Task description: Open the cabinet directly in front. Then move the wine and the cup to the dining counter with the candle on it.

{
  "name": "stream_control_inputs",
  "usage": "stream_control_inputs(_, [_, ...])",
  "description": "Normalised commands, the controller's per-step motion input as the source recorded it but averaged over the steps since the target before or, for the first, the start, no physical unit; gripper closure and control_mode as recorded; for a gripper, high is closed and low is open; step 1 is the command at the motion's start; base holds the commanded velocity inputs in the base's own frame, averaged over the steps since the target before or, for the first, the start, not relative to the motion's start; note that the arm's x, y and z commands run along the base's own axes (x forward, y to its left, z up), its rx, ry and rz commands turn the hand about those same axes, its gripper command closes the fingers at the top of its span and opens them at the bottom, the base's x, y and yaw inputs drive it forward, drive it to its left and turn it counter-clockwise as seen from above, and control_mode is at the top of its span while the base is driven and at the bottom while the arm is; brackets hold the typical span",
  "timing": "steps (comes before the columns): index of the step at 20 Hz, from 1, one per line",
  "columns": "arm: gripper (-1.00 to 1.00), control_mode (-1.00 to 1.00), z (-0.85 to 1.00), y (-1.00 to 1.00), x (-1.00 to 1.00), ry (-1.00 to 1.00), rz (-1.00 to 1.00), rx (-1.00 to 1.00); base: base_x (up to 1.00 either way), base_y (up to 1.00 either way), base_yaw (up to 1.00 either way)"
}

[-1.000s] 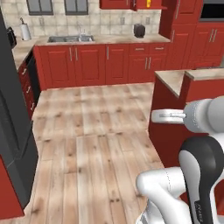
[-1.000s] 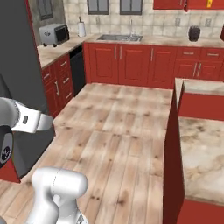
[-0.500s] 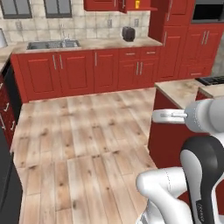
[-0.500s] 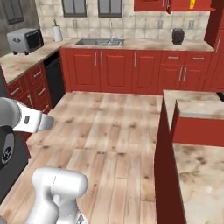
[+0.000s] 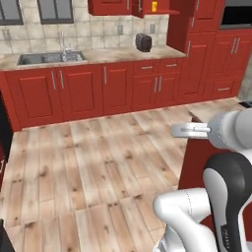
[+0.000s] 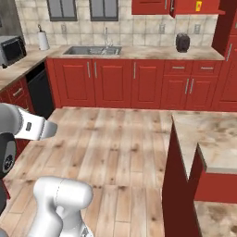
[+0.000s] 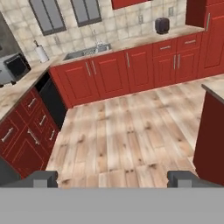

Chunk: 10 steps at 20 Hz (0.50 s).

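The red upper cabinet (image 5: 132,6) (image 6: 159,5) hangs on the far tiled wall, above the worktop. Its right part stands open, and the small yellow cup (image 5: 154,6) (image 6: 198,6) sits on the red shelf inside. My gripper (image 7: 113,180) is open, its two dark fingertips (image 7: 41,178) set wide apart with nothing between them, high over the wooden floor and far from the cabinet. A beige marbled counter top (image 6: 210,136) (image 5: 216,109) on a red base stands close on the right; I cannot tell whether it is the dining counter. The wine and the candle are out of view.
Low red cabinets (image 5: 103,88) line the far wall under a marbled worktop with a sink (image 5: 49,57) and a dark toaster (image 5: 143,42) (image 7: 162,25). A microwave (image 6: 10,50) and a paper-towel roll (image 6: 43,40) stand at the left. Wooden floor (image 5: 98,162) lies between.
The whole picture has shifted, so the base has moved: the far wall with sink and toaster is nearer and the black fridge has left the view. The gripper stays open.
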Motion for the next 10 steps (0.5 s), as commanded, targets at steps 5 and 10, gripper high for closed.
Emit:
stream_control_inputs(5, [-1.0,1.0,0.0,0.0,0.0,0.0,0.0,0.0,1.0,0.43,-0.07])
stream_control_inputs(10, [-1.0,1.0,0.0,0.0,0.0,0.0,0.0,0.0,1.0,0.37,-0.05])
